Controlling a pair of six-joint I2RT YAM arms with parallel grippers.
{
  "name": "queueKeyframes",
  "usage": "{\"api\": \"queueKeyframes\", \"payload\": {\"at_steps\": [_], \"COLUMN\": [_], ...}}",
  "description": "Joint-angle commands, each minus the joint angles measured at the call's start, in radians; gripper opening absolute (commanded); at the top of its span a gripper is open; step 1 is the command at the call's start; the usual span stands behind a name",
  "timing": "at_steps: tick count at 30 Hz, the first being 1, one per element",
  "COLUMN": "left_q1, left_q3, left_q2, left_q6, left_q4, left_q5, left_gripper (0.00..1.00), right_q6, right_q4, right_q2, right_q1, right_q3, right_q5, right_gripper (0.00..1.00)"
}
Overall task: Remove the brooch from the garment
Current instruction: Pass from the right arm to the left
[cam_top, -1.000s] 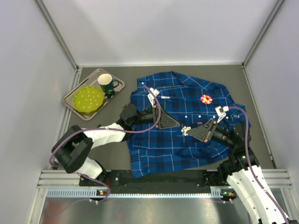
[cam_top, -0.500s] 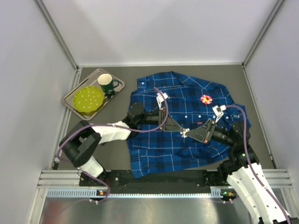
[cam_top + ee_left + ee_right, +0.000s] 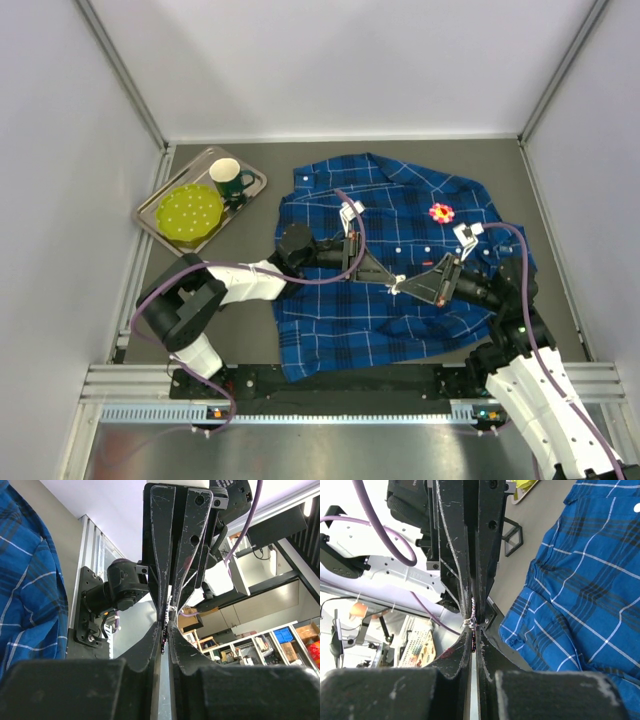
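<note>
Two grippers met tip to tip over the middle of the plaid shirt [image 3: 340,330]. At far left, a metal tray [image 3: 195,165] held a green plate [image 3: 189,212] and a dark green mug [image 3: 228,178]. The left gripper [image 3: 391,281], jaws narrow, pinched a small beaded piece [image 3: 473,622]. The right gripper [image 3: 403,289], jaws pressed together, nipped the same piece from the other side. The shirt lay spread on the grey table [image 3: 480,160], collar toward the right. Farther right, a pink flower-shaped brooch [image 3: 441,212] sat on the shirt's chest, apart from both grippers.
</note>
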Motion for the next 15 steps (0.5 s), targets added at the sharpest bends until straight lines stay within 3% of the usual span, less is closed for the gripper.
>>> {"api": "queueKeyframes", "payload": {"at_steps": [1, 6, 10, 15], "left_q1": [-0.009, -0.007, -0.007, -0.004], "left_q3": [0.037, 0.026, 0.009, 0.0], "left_q2": [-0.012, -0.035, -0.056, -0.056], "left_q6": [0.01, 0.032, 0.038, 0.01], "left_q4": [0.08, 0.042, 0.013, 0.049], "left_q5": [-0.008, -0.046, -0.075, -0.084], "left_gripper": [0.11, 0.0, 0.0, 0.0], "right_q6": [-0.023, -0.024, -0.003, -0.01], "right_q4": [0.025, -0.021, -0.061, -0.095], "right_q2": [0.008, -0.002, -0.032, -0.064], "right_q1": [-0.003, -0.003, -0.003, -0.003], "right_q3": [0.035, 0.032, 0.004, 0.002], "right_q5": [-0.008, 0.031, 0.083, 0.072], "right_gripper": [0.0, 0.0, 0.18, 0.23]}}
